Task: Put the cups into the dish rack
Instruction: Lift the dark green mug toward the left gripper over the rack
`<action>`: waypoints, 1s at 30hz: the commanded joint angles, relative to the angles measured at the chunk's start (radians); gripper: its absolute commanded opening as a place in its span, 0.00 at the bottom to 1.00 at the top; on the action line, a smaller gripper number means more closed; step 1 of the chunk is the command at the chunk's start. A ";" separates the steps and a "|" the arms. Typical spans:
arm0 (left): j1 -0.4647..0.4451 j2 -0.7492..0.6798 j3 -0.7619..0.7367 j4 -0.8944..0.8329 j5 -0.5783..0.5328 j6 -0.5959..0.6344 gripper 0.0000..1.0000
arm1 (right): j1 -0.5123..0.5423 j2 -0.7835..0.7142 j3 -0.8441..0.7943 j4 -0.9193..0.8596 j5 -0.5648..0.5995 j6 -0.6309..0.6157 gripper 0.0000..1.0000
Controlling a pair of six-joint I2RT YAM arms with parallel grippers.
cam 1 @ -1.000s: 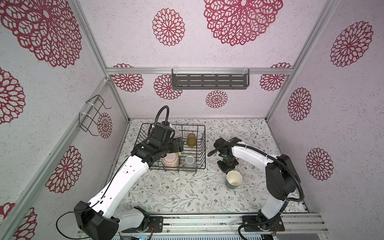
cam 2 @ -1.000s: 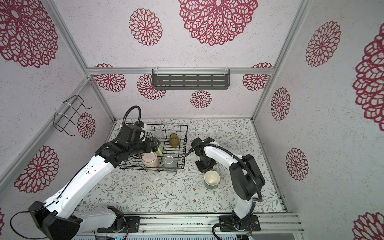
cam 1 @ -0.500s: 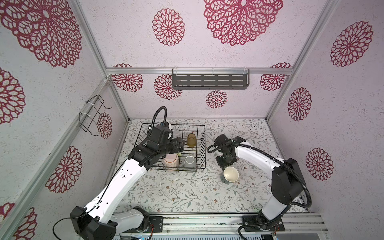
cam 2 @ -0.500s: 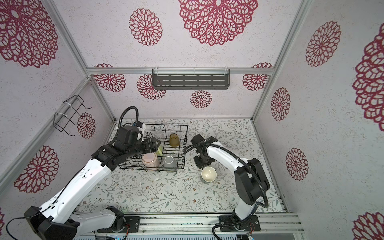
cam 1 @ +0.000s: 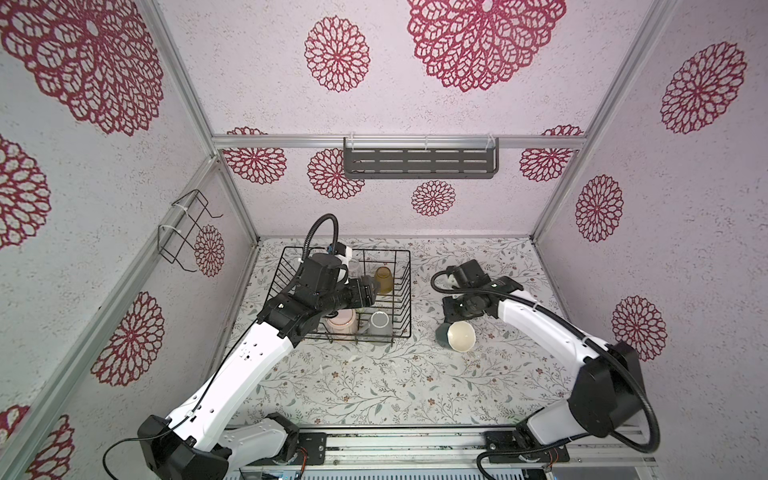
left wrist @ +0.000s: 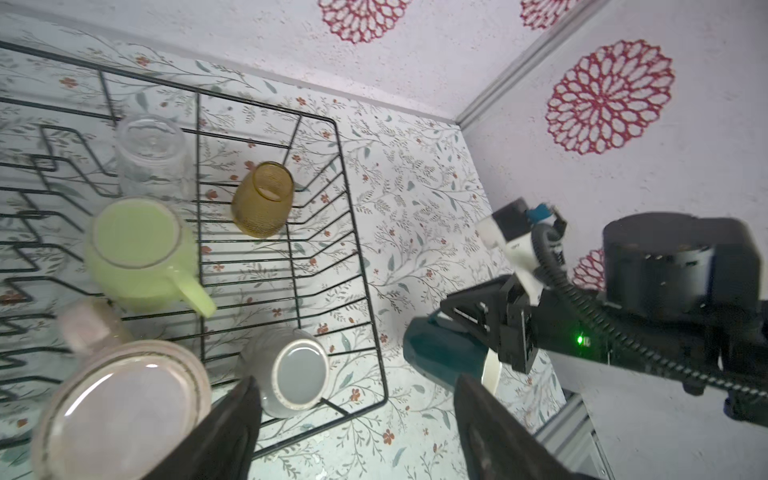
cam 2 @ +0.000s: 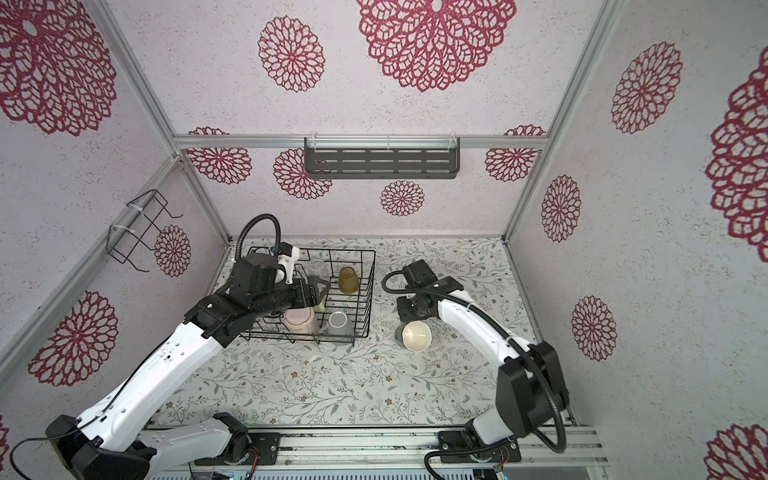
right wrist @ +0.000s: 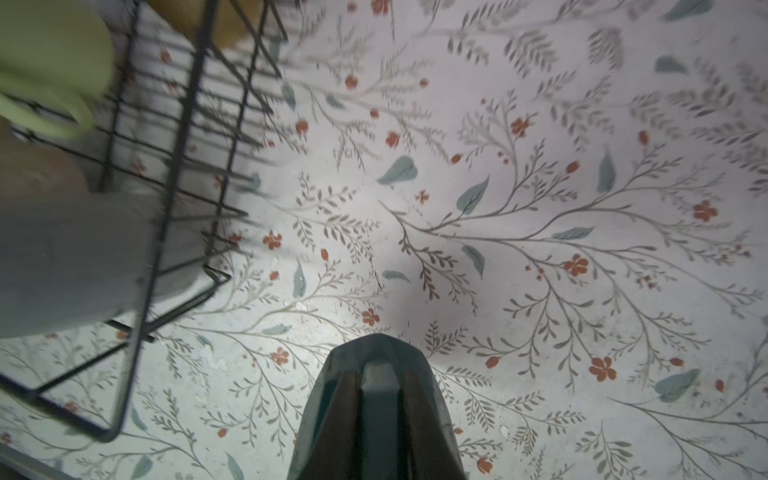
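Teal mug (cam 1: 455, 336) was tilted just right of the rack (cam 1: 409, 291), handle pinched in the nearly closed right gripper (cam 1: 457, 318); left gripper (left wrist: 355, 380) hung wide open and empty over the rack.

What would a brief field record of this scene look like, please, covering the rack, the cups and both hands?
dish rack: black wire, on the left half of the table in both top views
cups in rack: five: pink tumbler, grey mug, amber tumbler, clear glass, yellow-green mug
cup outside rack: teal mug, right of the rack, tipped, cream inside showing
right hand: shut on the teal mug's handle
left hand: open, empty, above the rack
remaining to load: teal mug
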 commanded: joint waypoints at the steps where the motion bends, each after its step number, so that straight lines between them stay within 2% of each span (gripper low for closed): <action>1: -0.026 0.041 0.022 0.063 0.068 0.019 0.77 | -0.015 -0.138 -0.009 0.173 0.016 0.108 0.00; 7: -0.023 0.065 0.027 0.152 0.239 -0.013 0.79 | -0.028 -0.305 -0.113 0.416 0.052 0.168 0.00; 12: -0.009 0.083 0.035 0.183 0.307 -0.089 0.83 | -0.030 -0.389 -0.204 0.652 -0.012 0.206 0.00; 17: 0.007 0.084 -0.018 0.335 0.496 -0.210 0.90 | -0.030 -0.475 -0.296 0.895 -0.052 0.246 0.00; 21: 0.019 0.086 -0.087 0.483 0.610 -0.306 0.99 | -0.032 -0.507 -0.294 0.935 -0.072 0.274 0.00; 30: 0.032 0.116 -0.155 0.632 0.654 -0.389 0.97 | -0.036 -0.530 -0.276 0.921 -0.135 0.367 0.00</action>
